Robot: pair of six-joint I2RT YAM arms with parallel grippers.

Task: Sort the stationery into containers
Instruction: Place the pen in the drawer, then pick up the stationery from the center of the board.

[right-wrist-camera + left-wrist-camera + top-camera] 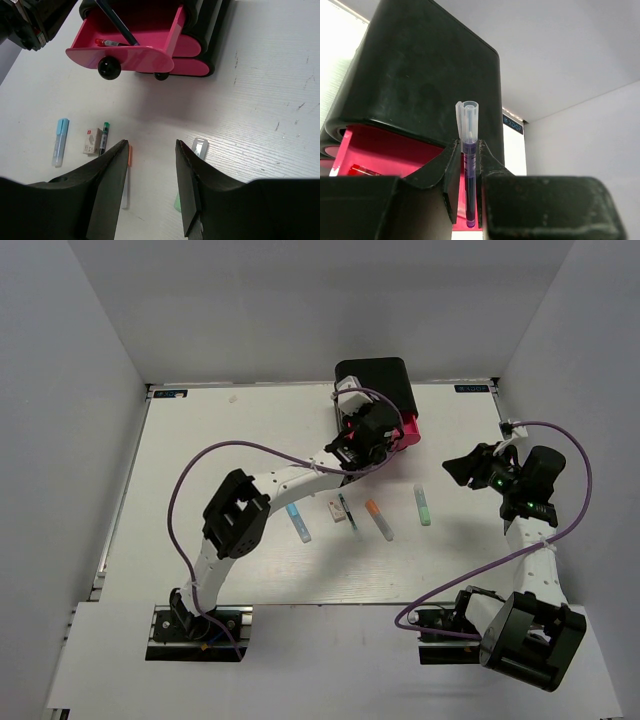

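Observation:
My left gripper (pixel 365 437) is shut on a dark blue pen with a clear cap (pixel 468 131) and holds it upright over the open top pink drawer (pixel 385 147) of the black cabinet (pixel 372 378). A red-white pen (pixel 111 43) lies in that drawer (pixel 150 27). On the table lie a light blue pen (pixel 298 523), a white eraser block (pixel 337 511), a dark pen (pixel 347 510), an orange-capped pen (pixel 379 521) and a pale green pen (pixel 423 506). My right gripper (pixel 462 468) is open and empty, above the table to the right of the drawer.
The lower pink drawers (pixel 192 67) are shut, and black knobs (pixel 109 67) stick out from the drawer fronts. In the right wrist view, the orange-capped pen (pixel 129 155) and the pale green pen (pixel 200 147) lie beneath my open fingers. White walls enclose the table.

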